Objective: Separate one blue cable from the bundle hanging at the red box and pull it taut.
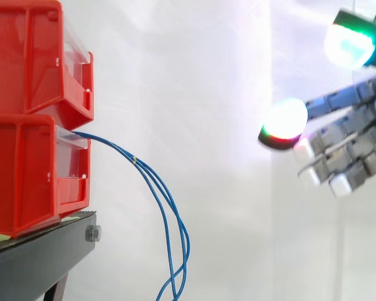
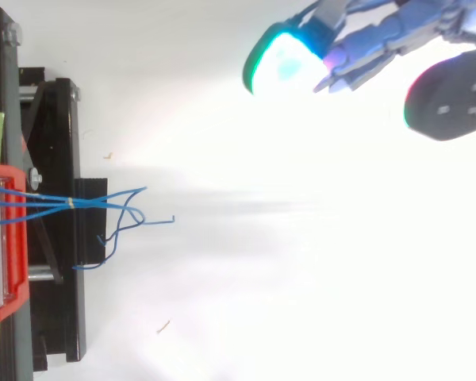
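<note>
My hand [image 1: 354, 128], spread and empty, sits at 3 o'clock of the cables [image 1: 120, 150]; I'd approach low, pinching just one of them.

Bright, even light in both views. You see the white curtain [image 1: 194, 94] washed nearly to pure white. In the top view the white ground [image 2: 317, 302] glares beneath the hand [image 2: 381, 36]. Its glowing pads [image 1: 285, 119] bloom into halos. Soft grey shadows trail right of the blue cables [image 2: 103, 200].
</note>
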`<action>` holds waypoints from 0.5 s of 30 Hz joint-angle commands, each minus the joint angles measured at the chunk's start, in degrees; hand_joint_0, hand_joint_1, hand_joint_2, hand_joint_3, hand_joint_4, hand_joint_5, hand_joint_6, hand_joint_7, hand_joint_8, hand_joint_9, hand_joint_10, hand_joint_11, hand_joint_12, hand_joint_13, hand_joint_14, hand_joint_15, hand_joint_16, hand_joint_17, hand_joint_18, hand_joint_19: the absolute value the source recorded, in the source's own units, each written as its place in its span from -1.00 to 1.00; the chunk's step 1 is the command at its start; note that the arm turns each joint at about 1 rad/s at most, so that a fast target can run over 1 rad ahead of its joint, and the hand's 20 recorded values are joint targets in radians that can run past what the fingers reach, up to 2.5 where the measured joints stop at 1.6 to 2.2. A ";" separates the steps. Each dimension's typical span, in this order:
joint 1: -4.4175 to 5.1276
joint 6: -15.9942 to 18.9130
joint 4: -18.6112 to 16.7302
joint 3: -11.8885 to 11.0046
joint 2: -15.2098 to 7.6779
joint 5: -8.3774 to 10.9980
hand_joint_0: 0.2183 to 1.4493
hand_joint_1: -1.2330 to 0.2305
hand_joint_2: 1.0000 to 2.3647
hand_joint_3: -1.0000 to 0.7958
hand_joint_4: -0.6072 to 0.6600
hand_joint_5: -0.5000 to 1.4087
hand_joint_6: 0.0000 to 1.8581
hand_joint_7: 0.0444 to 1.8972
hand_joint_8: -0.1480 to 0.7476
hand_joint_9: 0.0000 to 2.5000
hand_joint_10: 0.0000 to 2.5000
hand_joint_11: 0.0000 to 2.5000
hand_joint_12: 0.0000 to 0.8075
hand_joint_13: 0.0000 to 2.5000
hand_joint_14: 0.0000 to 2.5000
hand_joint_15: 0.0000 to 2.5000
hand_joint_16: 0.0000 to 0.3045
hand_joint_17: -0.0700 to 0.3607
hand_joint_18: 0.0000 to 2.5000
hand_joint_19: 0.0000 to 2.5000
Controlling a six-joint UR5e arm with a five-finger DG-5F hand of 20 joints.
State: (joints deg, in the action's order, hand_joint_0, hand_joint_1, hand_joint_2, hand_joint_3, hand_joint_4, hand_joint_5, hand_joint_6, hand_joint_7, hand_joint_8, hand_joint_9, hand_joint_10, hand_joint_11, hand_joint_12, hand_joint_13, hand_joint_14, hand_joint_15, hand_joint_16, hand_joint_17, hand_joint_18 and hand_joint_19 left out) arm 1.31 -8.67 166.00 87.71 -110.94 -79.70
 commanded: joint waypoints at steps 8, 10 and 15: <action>1.24 -0.12 -4.63 0.01 -1.91 3.76 -0.45 0.00 -1.00 -0.42 0.30 -0.71 -0.46 -0.27 0.03 -0.54 -1.00 -0.86 0.04 -0.62 -0.99 -0.82 -0.63 -0.09 -0.50 -0.80; 1.68 -0.12 -4.90 0.01 -1.99 4.38 -0.45 0.00 -1.00 -0.42 0.30 -0.71 -0.46 -0.27 0.02 -0.54 -1.00 -0.85 0.04 -0.62 -0.99 -0.82 -0.63 -0.09 -0.50 -0.80; 1.94 0.85 -6.57 -0.08 -4.19 4.73 -0.45 0.00 -1.00 -0.42 0.30 -0.71 -0.46 -0.27 0.02 -0.54 -1.00 -0.86 0.04 -0.62 -0.99 -0.81 -0.63 -0.09 -0.50 -0.79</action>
State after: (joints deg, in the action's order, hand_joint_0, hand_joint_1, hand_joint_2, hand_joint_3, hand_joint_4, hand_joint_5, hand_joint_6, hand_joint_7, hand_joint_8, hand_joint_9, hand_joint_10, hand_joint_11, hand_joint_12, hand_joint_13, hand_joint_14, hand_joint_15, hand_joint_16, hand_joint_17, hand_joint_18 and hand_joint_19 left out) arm 3.05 -8.37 160.65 87.69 -113.92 -75.33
